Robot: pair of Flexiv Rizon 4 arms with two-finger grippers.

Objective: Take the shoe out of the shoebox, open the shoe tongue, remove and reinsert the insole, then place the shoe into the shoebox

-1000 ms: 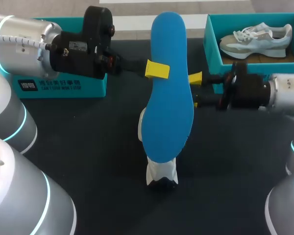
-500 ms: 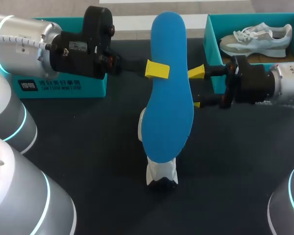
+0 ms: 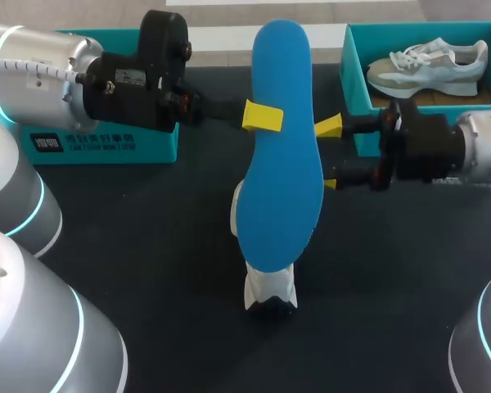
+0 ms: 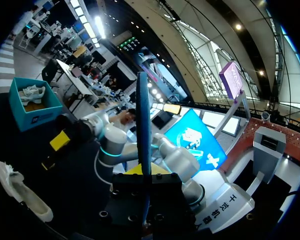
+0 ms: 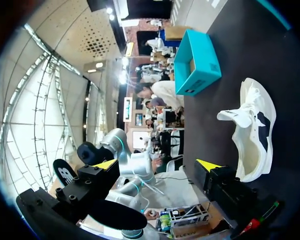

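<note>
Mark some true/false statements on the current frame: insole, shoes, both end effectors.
1. The left end effector is shut on the blue insole. True.
2. The right end effector also grips the insole. False: it is open beside the insole, with nothing between its fingers.
3. The shoebox is empty. False: a second shoe lies in it.
4. A white shoe lies on the table below the held insole. True.
</note>
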